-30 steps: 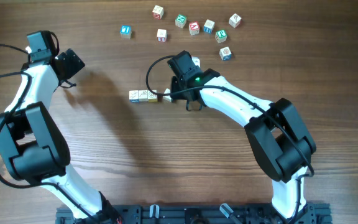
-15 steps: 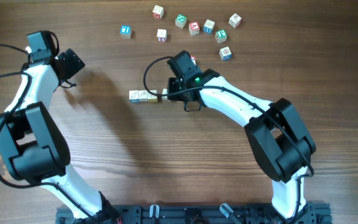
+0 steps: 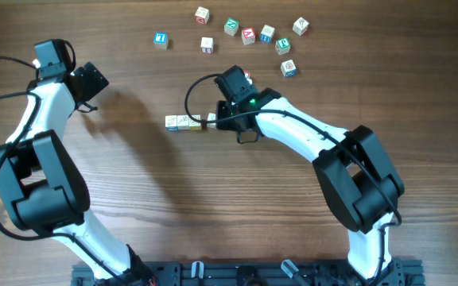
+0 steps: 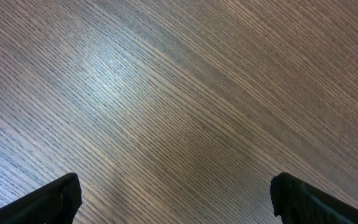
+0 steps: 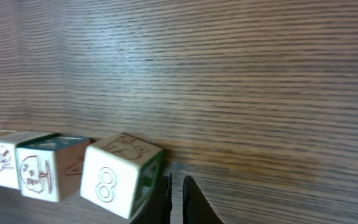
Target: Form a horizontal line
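The horizontal line [image 3: 184, 121] is a short row of pale letter cubes on the wooden table [image 3: 173, 199], left of centre. In the right wrist view its right-end cube [image 5: 118, 175] carries an 8 and sits slightly turned beside two more cubes [image 5: 39, 168]. My right gripper [image 3: 213, 121] is low at the row's right end. Its jaws [image 5: 176, 190] are shut with nothing between them, and the left finger touches the 8 cube's side. My left gripper [image 3: 87, 95] hangs at the far left, jaws [image 4: 176, 199] wide open over bare wood.
Several loose cubes lie scattered along the far edge, from a blue one [image 3: 160, 40] on the left to one at the far right [image 3: 300, 26]. Another [image 3: 289, 68] lies nearest the right arm. A cable loops over the right wrist.
My right gripper has barely moved at the row's right end. The left arm has not moved.
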{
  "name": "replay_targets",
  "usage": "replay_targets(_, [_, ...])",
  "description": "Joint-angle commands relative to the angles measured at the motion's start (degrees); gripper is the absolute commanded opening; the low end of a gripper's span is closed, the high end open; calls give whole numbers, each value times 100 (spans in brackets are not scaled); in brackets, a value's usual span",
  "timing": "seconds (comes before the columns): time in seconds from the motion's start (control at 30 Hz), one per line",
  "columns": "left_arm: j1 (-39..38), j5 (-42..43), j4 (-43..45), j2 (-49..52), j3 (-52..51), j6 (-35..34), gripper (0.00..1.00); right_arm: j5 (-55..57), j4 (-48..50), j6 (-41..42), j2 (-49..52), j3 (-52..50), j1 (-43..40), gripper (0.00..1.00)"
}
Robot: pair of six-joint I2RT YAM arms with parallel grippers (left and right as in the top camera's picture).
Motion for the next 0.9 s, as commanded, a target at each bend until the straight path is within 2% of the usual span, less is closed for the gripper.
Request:
replay_targets(0.0, [15, -55, 0, 39, 2, 28, 100, -297, 101, -4, 103, -15, 61, 8])
replay_targets(0.3, [15, -55, 0, 39, 2, 28, 100, -302, 323, 0, 103, -15, 72, 7])
replay_targets(0.47, [15, -55, 0, 39, 2, 28, 100, 365, 234, -2, 103, -15, 72, 7])
replay_targets(0.6, [15, -55, 0, 39, 2, 28, 100, -153, 273, 0, 105, -15, 94, 10])
replay_targets(0.87, [15, -55, 0, 39, 2, 28, 100, -282, 275, -20, 107, -15, 105, 6])
